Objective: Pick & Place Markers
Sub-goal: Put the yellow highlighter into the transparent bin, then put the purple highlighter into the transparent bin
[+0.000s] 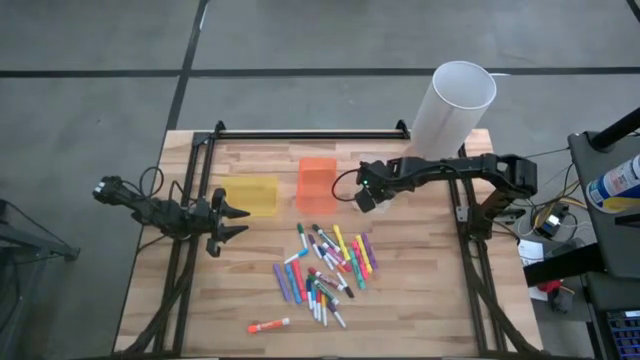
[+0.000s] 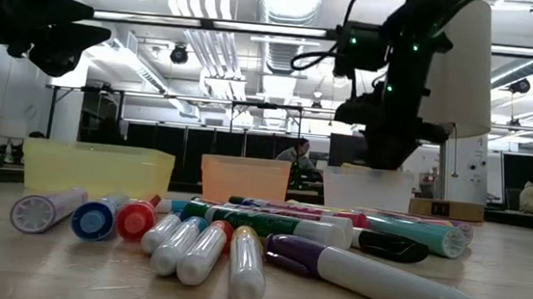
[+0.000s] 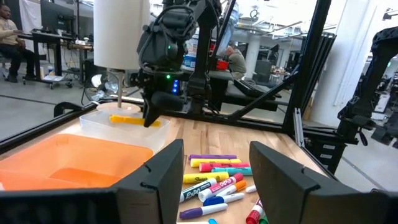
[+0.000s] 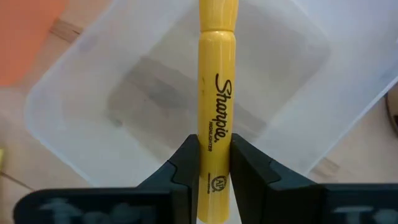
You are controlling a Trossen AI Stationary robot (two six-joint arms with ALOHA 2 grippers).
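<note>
Many markers [image 1: 325, 265] lie in a loose pile on the wooden table, and one mostly orange marker lies apart near the front edge. My right gripper [image 1: 368, 195] is shut on a yellow highlighter marker [image 4: 217, 93] over a clear bin [image 4: 124, 93]. The left wrist view shows this yellow marker [image 3: 132, 120] about level at the height of the clear bin's rim [image 3: 93, 121]. My left gripper [image 1: 238, 220] waits at the table's left, open and with nothing in it, its fingers level and pointing toward the bins. My right gripper pinches the yellow marker's barrel near its uncapped end [image 4: 214, 177] between its two fingers. The fingers come steeply from above and lie across the marker. Most of the marker sticks out to one side, roughly level over the clear bin. Whether it touches the bin I cannot tell.
An orange bin [image 1: 318, 182] and a yellow bin [image 1: 255, 195] stand to the left of the clear bin, in a row behind the pile. A tall white tube [image 1: 455, 105] rises at the far right. Dark frame rails [image 1: 300, 133] run along the table's edges.
</note>
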